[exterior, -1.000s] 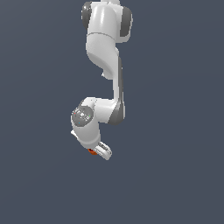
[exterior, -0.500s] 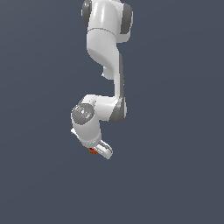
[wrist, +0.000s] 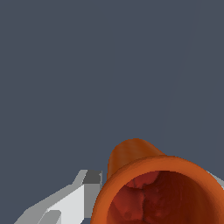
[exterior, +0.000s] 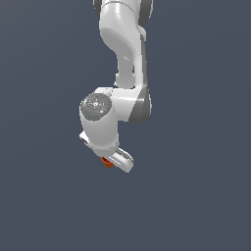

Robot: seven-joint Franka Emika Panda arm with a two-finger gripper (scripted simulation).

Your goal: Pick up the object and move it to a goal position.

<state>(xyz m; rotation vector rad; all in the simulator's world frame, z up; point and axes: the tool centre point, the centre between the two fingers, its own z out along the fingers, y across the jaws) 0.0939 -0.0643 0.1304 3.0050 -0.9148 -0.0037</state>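
Observation:
The small orange-red cup [exterior: 107,163] shows as a small patch under the white gripper [exterior: 110,161], mostly hidden by the hand. In the wrist view the cup [wrist: 148,183] fills the lower part of the picture, its dark hollow mouth facing the camera, with one white finger [wrist: 70,199] against its side and a sliver of the other finger at the opposite edge. The gripper is shut on the cup and holds it in the air.
The white arm [exterior: 125,54] hangs down from the top of the exterior view. All around is plain dark grey-blue background, with no other object in view.
The wrist and gripper with the cup have shifted slightly up and toward the exterior view's right. The grip on the cup is unchanged.

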